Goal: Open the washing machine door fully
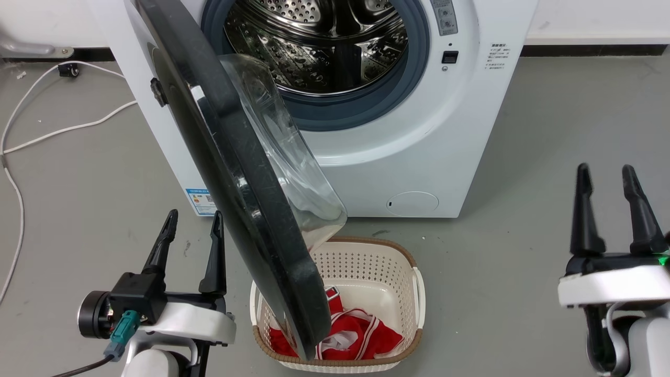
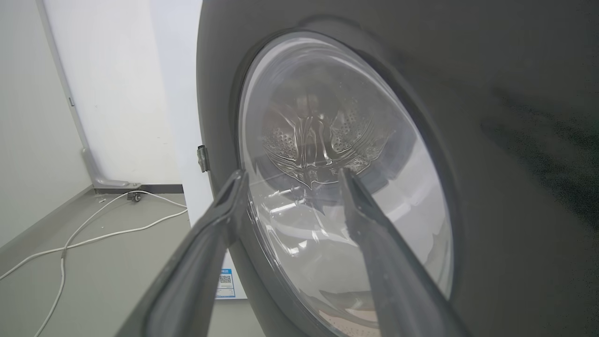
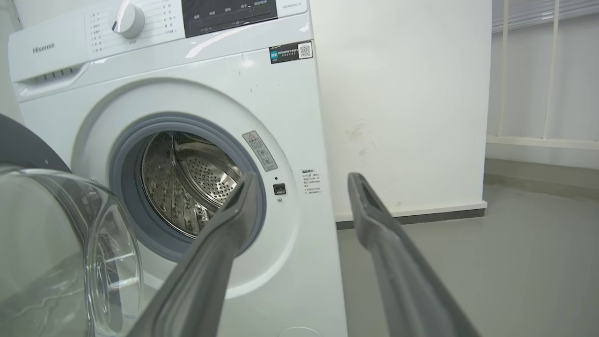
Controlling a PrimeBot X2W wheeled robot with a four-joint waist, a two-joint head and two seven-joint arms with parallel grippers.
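Observation:
The white washing machine (image 1: 398, 157) stands ahead with its steel drum (image 1: 324, 42) exposed. Its round black washing machine door (image 1: 230, 157) is swung out toward me, hinged on the left, with the clear glass bowl (image 1: 288, 157) bulging toward the drum. My left gripper (image 1: 193, 220) is open at the lower left, just left of the door's outer face and apart from it. In the left wrist view the door (image 2: 468, 93) looms close behind the open fingers (image 2: 224, 220). My right gripper (image 1: 607, 175) is open at the lower right, far from the door. The right wrist view looks at the machine (image 3: 187, 93) and the glass bowl (image 3: 70, 243).
A cream perforated basket (image 1: 377, 262) holding red and white cloth (image 1: 361, 330) sits on the grey floor right under the door's free edge. White cables (image 1: 31, 136) trail over the floor at the left. A white wall (image 3: 402, 103) rises right of the machine.

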